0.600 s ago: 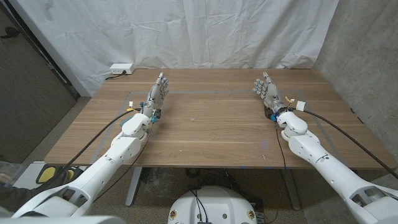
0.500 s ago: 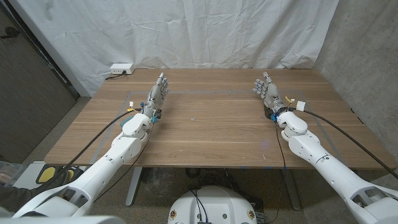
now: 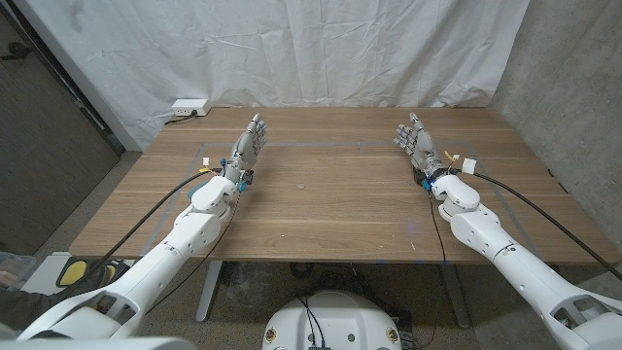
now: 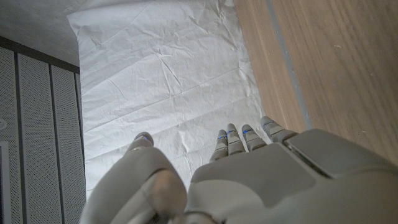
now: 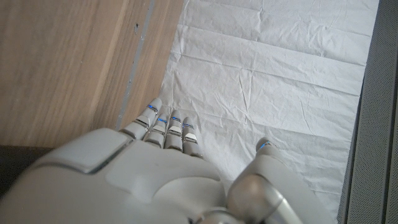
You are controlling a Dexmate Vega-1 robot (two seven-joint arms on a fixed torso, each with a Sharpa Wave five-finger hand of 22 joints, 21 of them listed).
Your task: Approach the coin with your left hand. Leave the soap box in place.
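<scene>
Left hand (image 3: 247, 146) and right hand (image 3: 417, 142) on edge over the wooden table (image 3: 330, 209), well apart, fingers released, grasping nothing.

On the brown wooden counter (image 3: 340, 209) in the head view there is a tiny dark speck (image 3: 299, 188) between the two arms, and it is too small to tell what it is. In the left wrist view the pale grey left robot hand (image 4: 249, 180) is cut off by the picture's edge, and its fingers (image 4: 231, 138) show beyond its palm, which is in view. The pale grey right robot hand (image 5: 155, 177) is cut off the same way in the right wrist view, with its palm in view too.
</scene>
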